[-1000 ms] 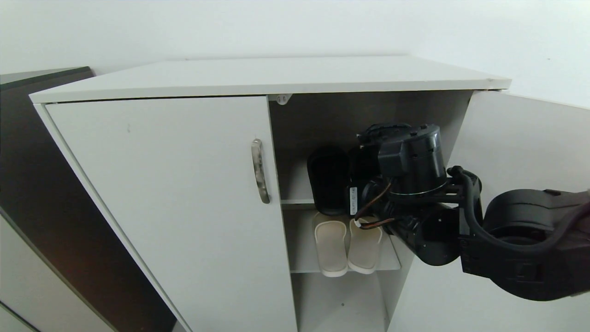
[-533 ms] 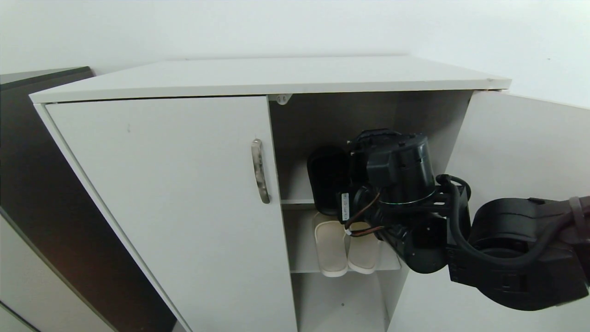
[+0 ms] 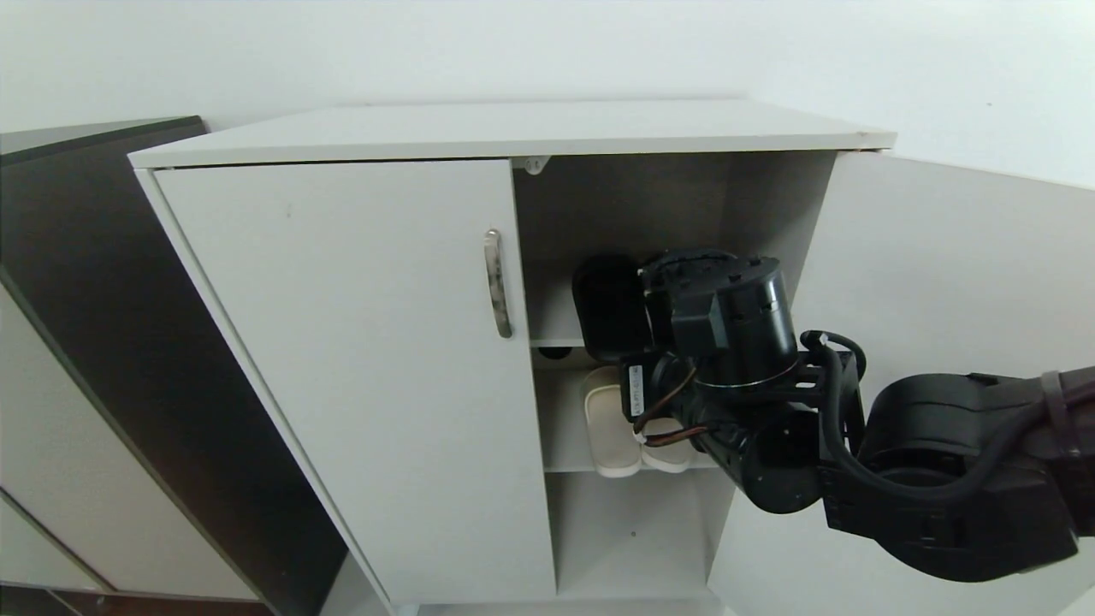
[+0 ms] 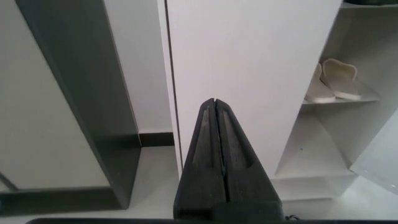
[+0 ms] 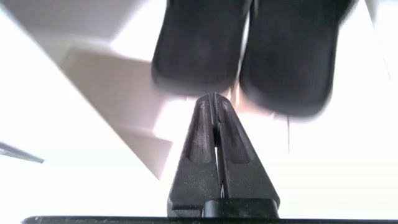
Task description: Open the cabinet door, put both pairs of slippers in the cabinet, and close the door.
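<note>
right door (image 3: 941, 274) open | black slippers (image 3: 607, 308) shelved above white slippers (image 3: 612, 436)

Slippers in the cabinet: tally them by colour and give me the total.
Black slippers: 2
White slippers: 2
Total: 4

A plain white wall (image 3: 547, 43) rises ahead of me; a dark panel (image 3: 85, 257) stands to my left; pale floor (image 4: 149, 180) lies below.
</note>
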`<state>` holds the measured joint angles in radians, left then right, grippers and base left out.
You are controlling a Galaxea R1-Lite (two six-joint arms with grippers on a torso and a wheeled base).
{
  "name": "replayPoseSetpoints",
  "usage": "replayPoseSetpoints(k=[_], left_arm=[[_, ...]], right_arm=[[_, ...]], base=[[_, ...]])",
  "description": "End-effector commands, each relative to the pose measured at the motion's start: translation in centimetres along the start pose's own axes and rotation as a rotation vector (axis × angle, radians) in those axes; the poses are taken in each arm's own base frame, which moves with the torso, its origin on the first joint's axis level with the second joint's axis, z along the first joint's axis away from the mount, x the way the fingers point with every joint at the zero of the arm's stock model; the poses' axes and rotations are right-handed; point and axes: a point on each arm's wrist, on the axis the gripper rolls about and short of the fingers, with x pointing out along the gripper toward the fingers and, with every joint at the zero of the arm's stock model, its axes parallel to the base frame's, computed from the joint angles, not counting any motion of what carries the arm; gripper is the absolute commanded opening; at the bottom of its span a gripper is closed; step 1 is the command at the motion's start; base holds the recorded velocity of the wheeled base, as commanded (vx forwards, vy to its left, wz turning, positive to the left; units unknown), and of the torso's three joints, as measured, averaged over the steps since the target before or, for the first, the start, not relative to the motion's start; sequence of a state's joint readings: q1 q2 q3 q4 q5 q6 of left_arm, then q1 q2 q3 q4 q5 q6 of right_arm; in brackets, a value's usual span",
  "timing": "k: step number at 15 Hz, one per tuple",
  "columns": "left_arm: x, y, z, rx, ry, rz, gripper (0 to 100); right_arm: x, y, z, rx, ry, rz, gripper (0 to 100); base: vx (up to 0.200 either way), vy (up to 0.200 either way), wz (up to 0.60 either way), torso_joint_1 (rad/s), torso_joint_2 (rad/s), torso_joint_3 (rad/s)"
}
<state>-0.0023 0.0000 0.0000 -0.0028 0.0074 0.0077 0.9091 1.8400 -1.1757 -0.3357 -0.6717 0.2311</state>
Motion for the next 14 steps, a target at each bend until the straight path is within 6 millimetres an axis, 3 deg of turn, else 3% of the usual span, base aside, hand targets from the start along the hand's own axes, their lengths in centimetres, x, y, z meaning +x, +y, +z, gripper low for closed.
replayPoseSetpoints(k=[1, 14], left_arm=[[0.01, 0.0, 0.01, 0.0, 0.001, 0.001, 0], [0.01, 0.0, 0.01, -0.003, 0.001, -0.001, 0]], right_arm=[[0.09, 0.03, -0.27, -0.007, 0.007, -0.001, 0], [0.03, -0.25, -0.63, -0.004, 0.004, -0.004, 0]], base=[[-0.2, 0.0, 0.0, 0.002, 0.0, 0.002], [-0.2, 0.0, 0.0, 0.002, 0.0, 0.003]])
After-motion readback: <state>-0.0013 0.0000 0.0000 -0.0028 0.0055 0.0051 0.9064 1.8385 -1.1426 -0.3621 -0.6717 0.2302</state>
